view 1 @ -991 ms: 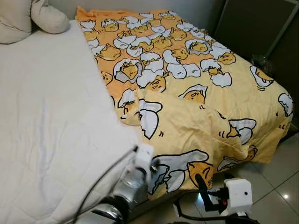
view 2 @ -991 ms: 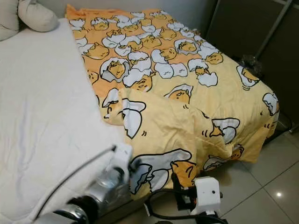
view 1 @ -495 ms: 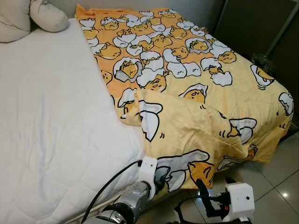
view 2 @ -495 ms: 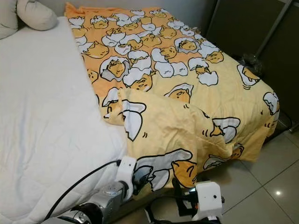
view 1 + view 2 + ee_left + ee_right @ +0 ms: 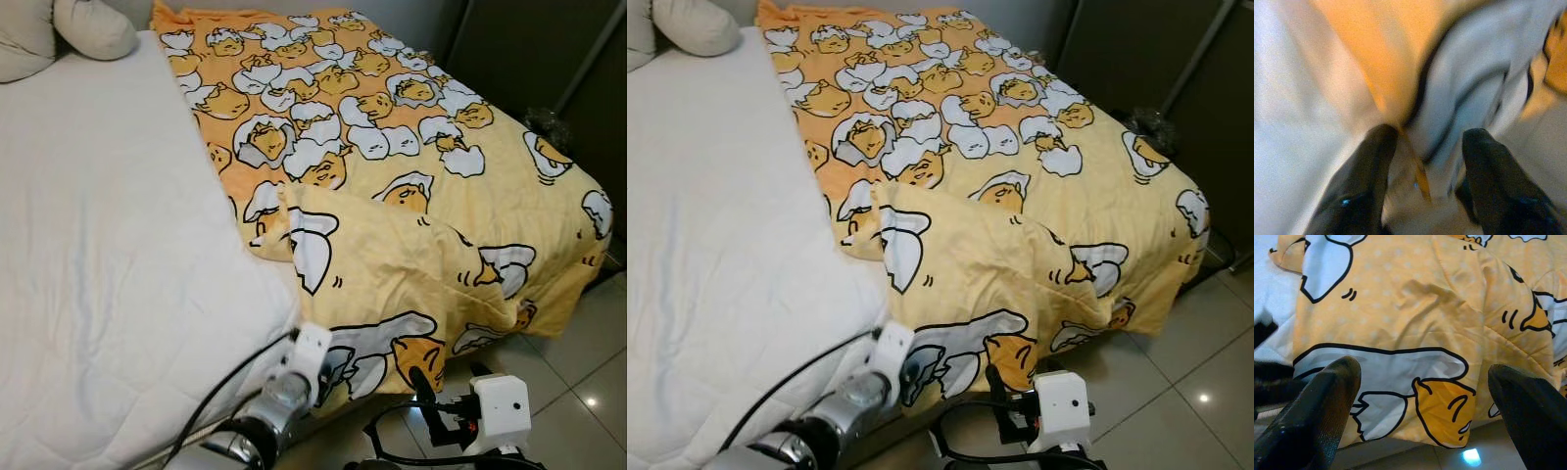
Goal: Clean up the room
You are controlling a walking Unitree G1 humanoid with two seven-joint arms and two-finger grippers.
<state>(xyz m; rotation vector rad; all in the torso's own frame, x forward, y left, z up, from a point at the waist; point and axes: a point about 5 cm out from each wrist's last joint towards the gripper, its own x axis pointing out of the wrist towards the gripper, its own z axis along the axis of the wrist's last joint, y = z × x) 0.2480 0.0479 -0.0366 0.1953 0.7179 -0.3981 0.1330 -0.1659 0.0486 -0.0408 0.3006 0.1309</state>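
Yellow-orange quilted fabric printed with white eggshells and cartoon yolk figures, a blanket (image 5: 392, 186), covers the half of the bed from about 12 o'clock round to 4 o'clock in the head views, its near corner folded back on itself in a thick flap toward 6 o'clock and draping over the bed's foot edge. The white quilted mattress cover (image 5: 108, 255) lies bare from 7 to 11 o'clock, with two cream pillows (image 5: 59, 29) at the far 11 o'clock corner. The left gripper (image 5: 328, 364) sits at the hanging hem of the folded flap near 6 o'clock; in its wrist view the two black fingers (image 5: 1366, 181) stand apart with a fold of the blanket's edge between them, not clamped flat. The right gripper (image 5: 1425, 396) is held low at about 5 o'clock, just off the bed's foot over the pale glossy tiled floor (image 5: 588, 382), its fingers spread wide and pointing at the draped flap, touching nothing.
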